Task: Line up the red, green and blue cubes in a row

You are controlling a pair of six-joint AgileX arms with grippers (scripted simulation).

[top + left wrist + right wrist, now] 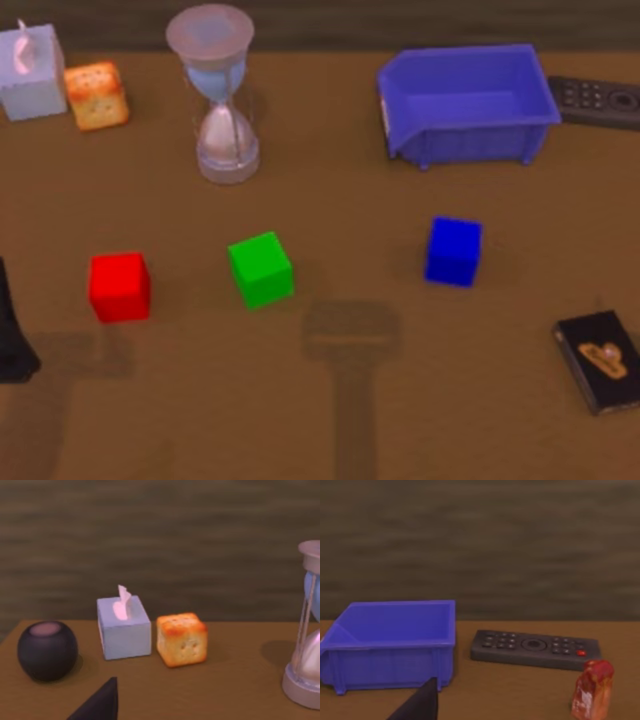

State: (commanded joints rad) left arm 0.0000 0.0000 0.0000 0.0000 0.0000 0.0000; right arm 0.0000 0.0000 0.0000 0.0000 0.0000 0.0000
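On the brown surface (330, 420) the three task pieces lie in a rough row across the middle of the top view. The small bright red matte cube (119, 286) sits toward nine o'clock, the small bright green matte cube (261, 269) near the centre, turned slightly askew, and the small deep blue matte cube (453, 251) toward three o'clock and a little farther back. All three are apart from one another.

The left arm (12, 335) shows only as a dark shape at the nine o'clock edge, just beside the red cube but not touching it. Its wrist view catches one dark fingertip (100, 705), so whether the jaws are apart or together cannot be told. The right arm is out of the top view; its wrist view likewise shows a single dark fingertip (420, 704), facing the large blue plastic bin (390, 645), and its jaws' state cannot be told.
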